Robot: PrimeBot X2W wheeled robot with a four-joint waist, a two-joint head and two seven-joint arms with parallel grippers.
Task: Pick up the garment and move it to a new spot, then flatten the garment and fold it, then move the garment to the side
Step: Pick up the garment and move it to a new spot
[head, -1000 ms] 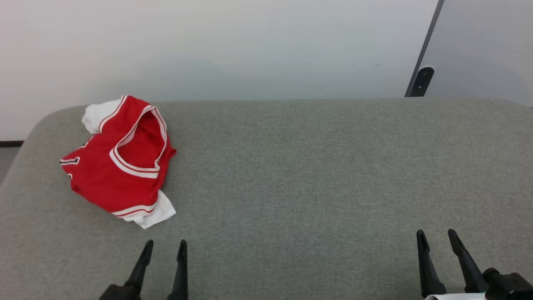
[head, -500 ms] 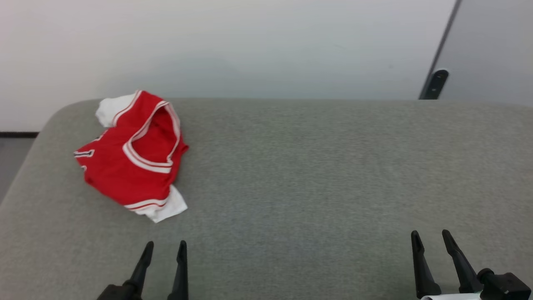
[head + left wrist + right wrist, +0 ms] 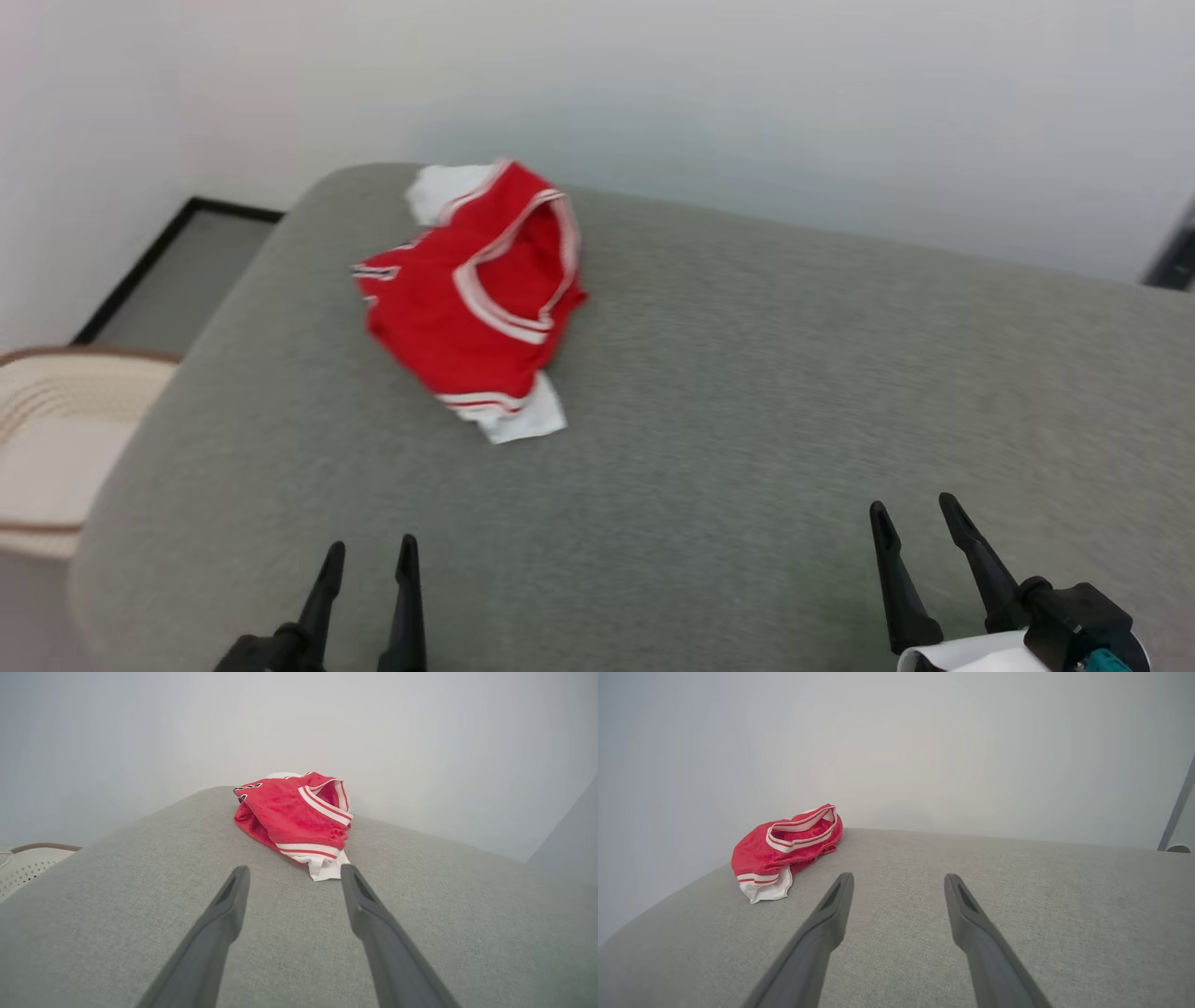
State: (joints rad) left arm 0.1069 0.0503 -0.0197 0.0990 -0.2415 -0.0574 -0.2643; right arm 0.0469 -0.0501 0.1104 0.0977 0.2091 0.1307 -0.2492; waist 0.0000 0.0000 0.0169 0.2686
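The garment (image 3: 476, 308) is a crumpled red jersey with white sleeves and white-striped trim, lying bunched near the far left corner of the grey padded surface (image 3: 747, 392). In the left wrist view the garment (image 3: 294, 816) lies just beyond my fingertips; in the right wrist view the garment (image 3: 784, 849) sits far off to the left. My left gripper (image 3: 370, 553) stands open at the near edge, empty, well short of the jersey. My right gripper (image 3: 913, 515) is open and empty at the lower right. Open too are the left gripper (image 3: 294, 875) and right gripper (image 3: 899, 879) in their wrist views.
A cream basket (image 3: 56, 439) with a brown rim stands off the surface's left end, also seen as the basket (image 3: 28, 863) in the left wrist view. A pale wall runs behind. Grey floor (image 3: 168, 280) shows at the far left corner.
The whole head view has swung left, so the camera has turned; the basket and floor have come into sight. The garment lies as before, and both grippers stay open.
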